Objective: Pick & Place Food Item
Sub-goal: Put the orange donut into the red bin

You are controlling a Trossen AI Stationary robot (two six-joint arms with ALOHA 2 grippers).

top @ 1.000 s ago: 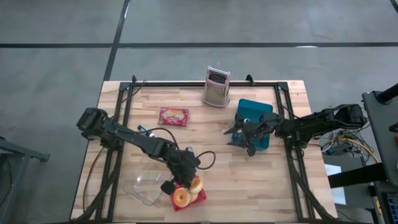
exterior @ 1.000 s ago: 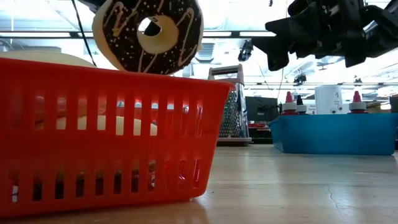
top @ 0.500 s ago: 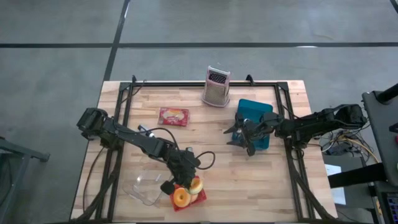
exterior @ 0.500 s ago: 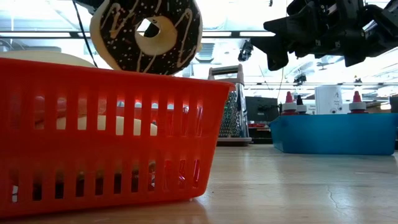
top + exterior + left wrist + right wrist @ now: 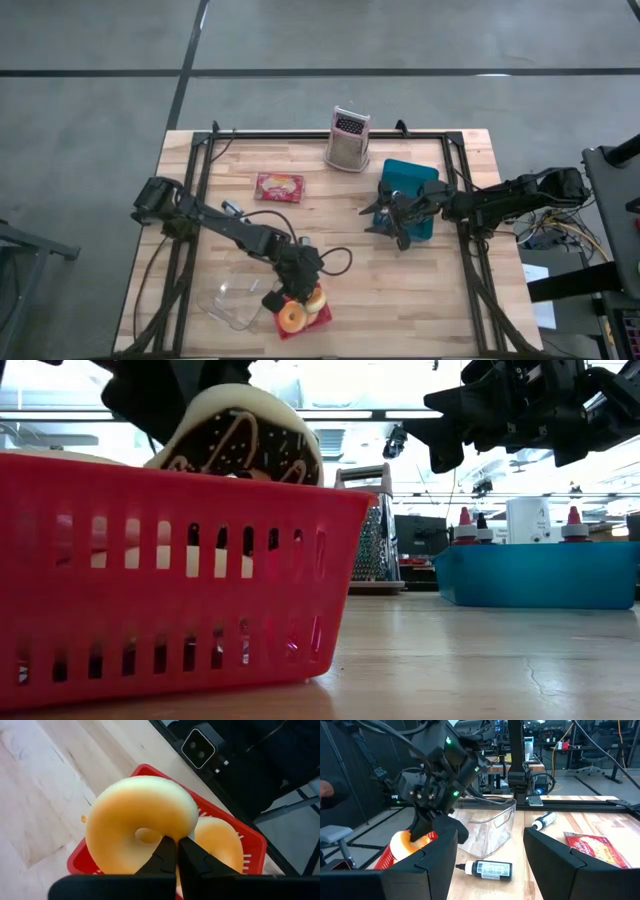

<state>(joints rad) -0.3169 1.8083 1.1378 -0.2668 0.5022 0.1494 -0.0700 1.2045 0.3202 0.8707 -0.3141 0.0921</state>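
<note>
The left gripper (image 5: 171, 851) pinches a doughnut (image 5: 137, 829) by its ring, low over the red basket (image 5: 170, 560). Released tilted, it may roll off the doughnut beneath. The right gripper (image 5: 385, 216) waits partly open, well apart.

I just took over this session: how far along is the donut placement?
Done: two plain donuts already lie in the red basket. In hand: the left gripper, fingers shut on the chocolate donut, holds it tilted at the basket rim. Left: release it. The right gripper waits open by the blue bin.
</note>
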